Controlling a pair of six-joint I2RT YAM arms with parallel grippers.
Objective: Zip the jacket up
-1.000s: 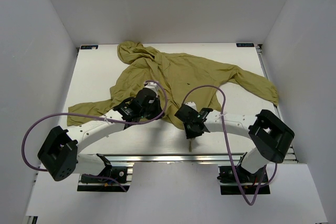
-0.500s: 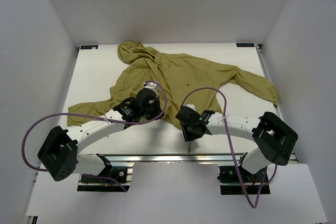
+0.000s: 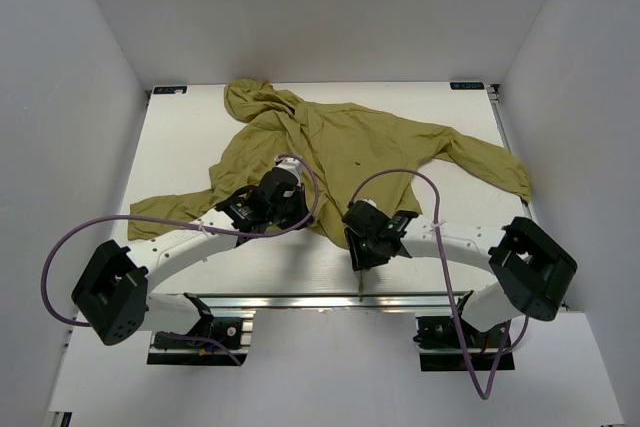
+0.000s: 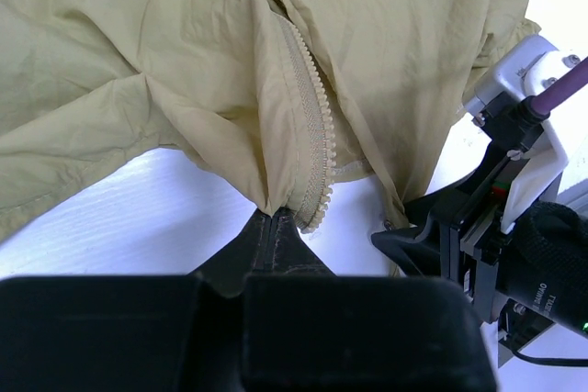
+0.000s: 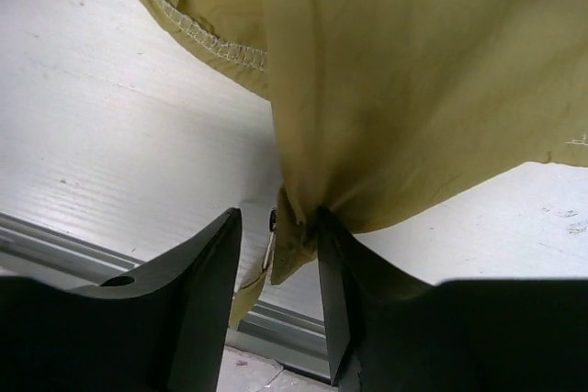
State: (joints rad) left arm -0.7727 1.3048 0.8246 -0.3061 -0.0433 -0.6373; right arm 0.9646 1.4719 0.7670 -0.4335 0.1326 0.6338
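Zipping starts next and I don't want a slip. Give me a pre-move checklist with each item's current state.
1. Left fingers shut on the jacket hem: ok.
2. Zipper teeth exposed right beside that grip: ok.
3. Right fingers clamped on the fabric: not ok; the fabric bunches between them, but a gap shows on one side.
4. Zipper slider located: ok; its pull tab shows between the right fingers.
5. Front edges brought together at the bottom: not ok; they lie apart.
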